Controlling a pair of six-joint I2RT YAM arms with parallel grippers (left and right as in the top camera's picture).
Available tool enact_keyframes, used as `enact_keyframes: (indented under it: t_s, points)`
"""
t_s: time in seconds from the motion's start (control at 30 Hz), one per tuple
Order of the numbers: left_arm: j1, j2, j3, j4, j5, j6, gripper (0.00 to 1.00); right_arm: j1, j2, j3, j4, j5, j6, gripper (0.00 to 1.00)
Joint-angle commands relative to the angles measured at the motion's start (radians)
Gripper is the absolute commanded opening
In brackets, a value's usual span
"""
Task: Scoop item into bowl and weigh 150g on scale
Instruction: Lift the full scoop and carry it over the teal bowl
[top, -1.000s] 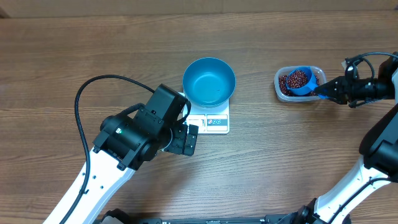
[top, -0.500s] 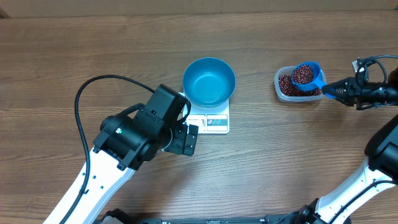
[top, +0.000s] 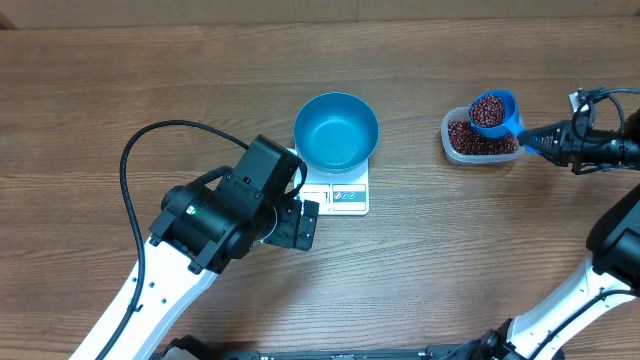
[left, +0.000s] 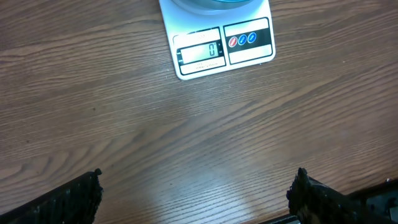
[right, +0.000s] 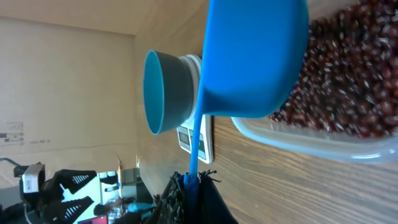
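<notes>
loaded scoop over the bean tub, bowl on the scale

lower centre: the left gripper hangs spread wide just beside the scale, which reads zero, with the blue bowl on its far end. upper right: the right gripper pinches the scoop by its handle, heaped with beans, above the tub holding more.

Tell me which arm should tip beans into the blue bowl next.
Right. The right gripper is shut on the handle of the scoop, heaped with beans above the tub. The left gripper stands open and empty beside the scale.
</notes>
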Motion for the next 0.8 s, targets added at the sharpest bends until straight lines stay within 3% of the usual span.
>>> enact_keyframes:
  t_s: [0.0, 0.47, 0.77]
  points:
    - [-0.004, -0.006, 0.0, 0.001, 0.001, -0.01, 1.0, 0.018, 0.0, -0.005, -0.001, -0.117, -0.061, 0.04]
    - [-0.004, -0.006, 0.0, 0.001, 0.001, -0.01, 0.99, 0.319, 0.0, 0.09, 0.035, -0.262, -0.109, 0.04]
    - [-0.004, -0.006, 0.0, 0.001, 0.001, -0.01, 1.0, 0.56, 0.0, 0.235, 0.271, -0.26, 0.152, 0.04]
